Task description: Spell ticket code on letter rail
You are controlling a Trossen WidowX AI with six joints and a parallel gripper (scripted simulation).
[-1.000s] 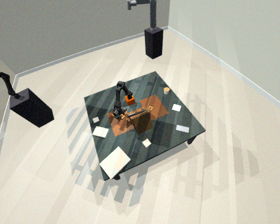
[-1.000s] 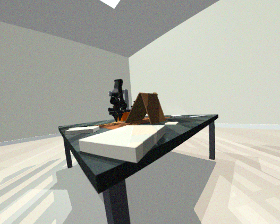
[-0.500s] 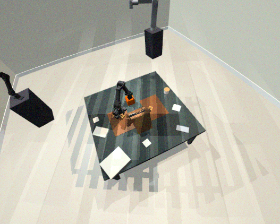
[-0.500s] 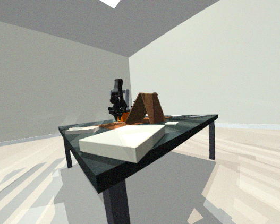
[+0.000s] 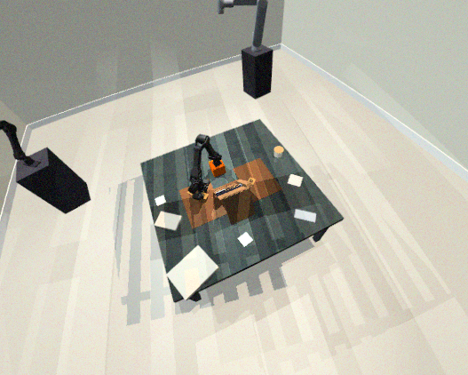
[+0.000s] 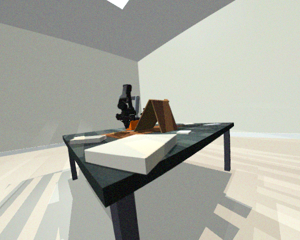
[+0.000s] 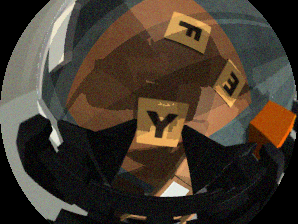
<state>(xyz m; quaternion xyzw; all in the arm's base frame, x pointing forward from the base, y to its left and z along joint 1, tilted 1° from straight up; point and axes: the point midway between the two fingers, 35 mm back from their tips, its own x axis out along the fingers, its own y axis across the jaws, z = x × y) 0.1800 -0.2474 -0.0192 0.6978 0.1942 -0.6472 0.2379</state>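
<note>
My gripper [image 5: 199,196] [image 6: 127,127] [image 7: 160,125] is shut on the Y tile [image 7: 171,106], whose letter reads upright in the wrist view. The gripper is low over the left part of the brown mat [image 5: 196,218] [image 7: 150,15]. The F tile [image 7: 189,32] and the E tile [image 7: 230,83] lie on the mat beyond the Y tile, both turned. The brown board [image 5: 239,211] [image 6: 169,116] stands like a tent right of the gripper, with the letter rail [image 5: 229,190] along its upper side. Letters on the rail and the ticket's code cannot be read.
An orange block [image 5: 217,168] [image 6: 133,125] [image 7: 272,122] stands behind the board's left side. A tan cylinder [image 5: 278,152] is at the far right. A large white slab [image 5: 193,272] [image 6: 129,148] lies at the front left corner. Several pale flat pieces lie around the mat.
</note>
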